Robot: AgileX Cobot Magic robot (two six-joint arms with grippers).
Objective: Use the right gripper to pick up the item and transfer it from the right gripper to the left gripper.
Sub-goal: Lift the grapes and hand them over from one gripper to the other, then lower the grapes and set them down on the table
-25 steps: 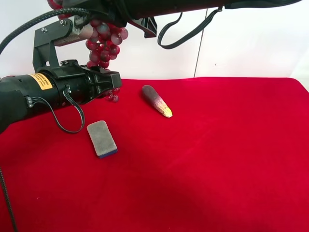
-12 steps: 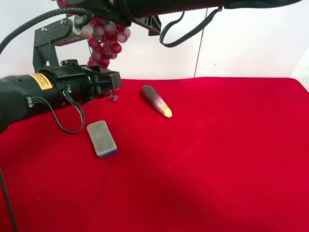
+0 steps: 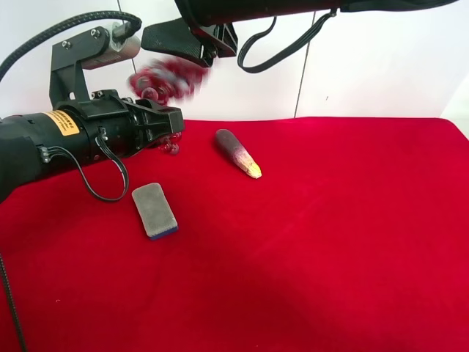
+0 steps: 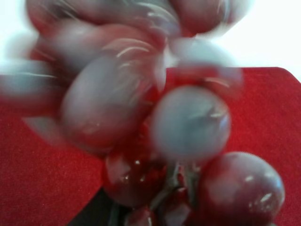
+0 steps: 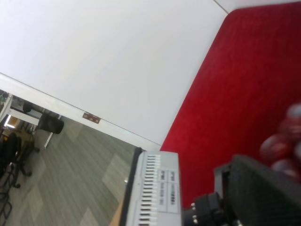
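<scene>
The bunch of red and pale grapes (image 3: pixel 163 79) is motion-blurred in the air at the back left, toppling sideways. Its lower end sits in my left gripper (image 3: pixel 174 136), on the yellow-labelled arm, which is shut on it. In the left wrist view the grapes (image 4: pixel 155 127) fill the frame, sharp at the held end and blurred further out. My right gripper (image 3: pixel 179 40) is just above the bunch, open, and no longer holds it. The right wrist view shows one of its fingers (image 5: pixel 263 188) and blurred grapes (image 5: pixel 282 146) at the edge.
A grey sponge (image 3: pixel 154 210) lies on the red cloth (image 3: pixel 330 220) in front of the left arm. A dark purple tapered piece with a yellow tip (image 3: pixel 237 152) lies to the right of the left gripper. A white wall stands behind.
The right gripper has opened and lifted off the grapes. The top of the bunch has dropped out of it and swings down, held only at the bottom by the left gripper.
</scene>
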